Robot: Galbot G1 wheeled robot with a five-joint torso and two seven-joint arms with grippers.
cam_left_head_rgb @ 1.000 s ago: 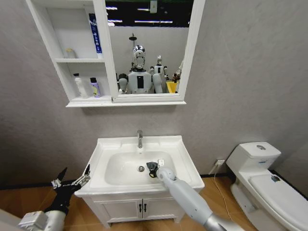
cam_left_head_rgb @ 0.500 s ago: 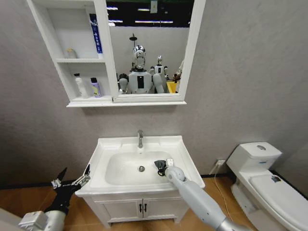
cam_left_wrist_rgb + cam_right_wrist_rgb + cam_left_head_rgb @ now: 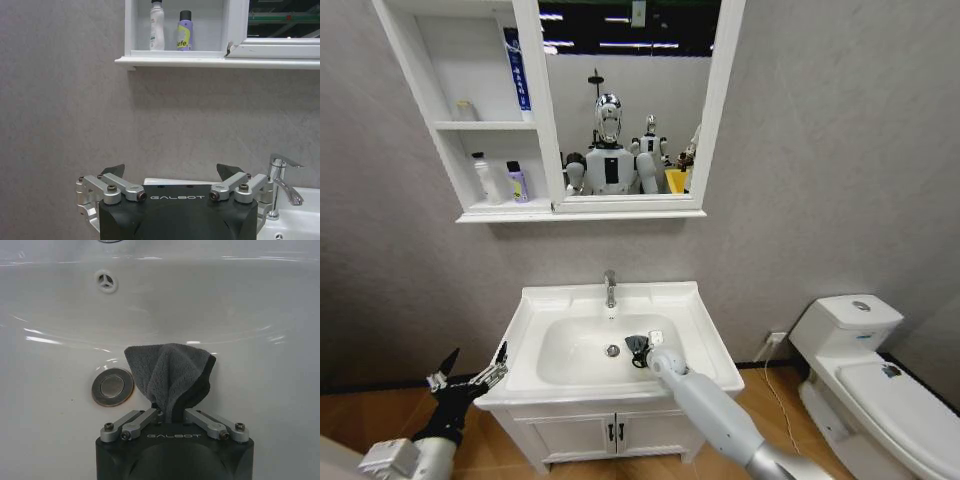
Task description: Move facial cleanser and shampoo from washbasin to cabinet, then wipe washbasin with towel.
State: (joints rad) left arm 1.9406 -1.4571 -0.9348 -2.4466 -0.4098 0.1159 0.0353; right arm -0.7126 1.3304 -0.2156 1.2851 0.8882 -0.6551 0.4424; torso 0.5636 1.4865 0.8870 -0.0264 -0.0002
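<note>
The white washbasin (image 3: 542, 303) stands below the cabinet (image 3: 448, 125). My right gripper (image 3: 640, 350) is down in the bowl, just right of the drain (image 3: 613, 351), shut on the dark grey towel (image 3: 169, 374). The cloth hangs from the right gripper (image 3: 167, 415) against the wet bowl wall (image 3: 260, 340), beside the drain (image 3: 112, 386). A white bottle (image 3: 483, 178) and a purple bottle (image 3: 517, 182) stand in the cabinet's lowest compartment; I cannot tell which is the cleanser or the shampoo. My left gripper (image 3: 470, 378) hangs open, left of the basin.
A toilet (image 3: 860, 370) stands at the right. The chrome tap (image 3: 610, 288) rises at the basin's back edge. A low vanity (image 3: 610, 432) with black handles sits under the basin. A blue tube (image 3: 517, 70) and a small jar (image 3: 466, 110) stand in the top compartment beside the mirror (image 3: 630, 100).
My right gripper swung the towel toward the bowl's right side, then back left beside the drain. The left arm has stayed still.
</note>
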